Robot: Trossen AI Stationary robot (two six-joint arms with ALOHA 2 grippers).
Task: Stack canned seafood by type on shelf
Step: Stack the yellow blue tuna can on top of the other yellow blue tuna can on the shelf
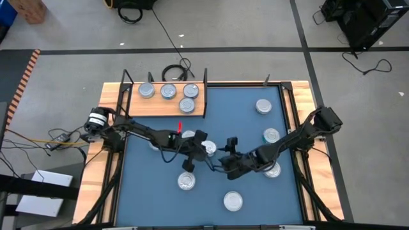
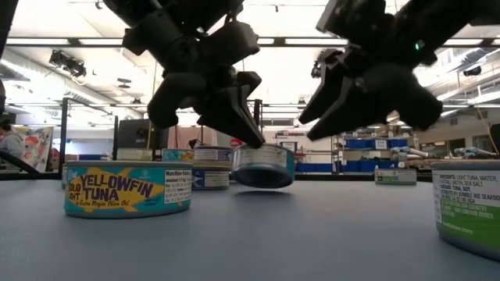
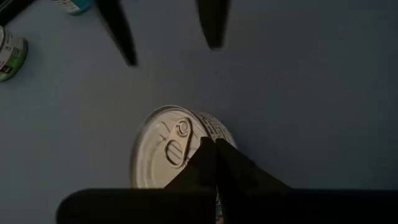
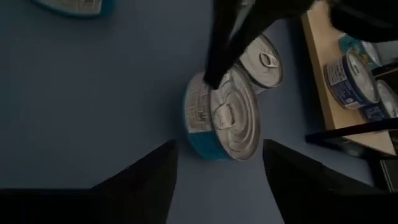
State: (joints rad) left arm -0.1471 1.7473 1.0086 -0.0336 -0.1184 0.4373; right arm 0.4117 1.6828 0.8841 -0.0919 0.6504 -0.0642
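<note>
Four round silver tins (image 1: 168, 91) sit on the light-brown wooden shelf (image 1: 192, 112); left tool (image 1: 206, 148) grips a blue-labelled tin (image 2: 263, 165) above the surface, right tool (image 1: 228, 158) open nearby, several tins left

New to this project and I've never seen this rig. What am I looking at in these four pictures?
Two dark robot arms work at a table covered by a blue mat. One picture looks straight down, one sits at table height, and one camera rides on each wrist. Seafood tins lie loose on the mat, among them a yellowfin tuna tin. Four more stand on the wooden shelf at the far edge. The left pincer grips a blue-banded tin just off the mat. The right pincer is open, facing that tin.
</note>
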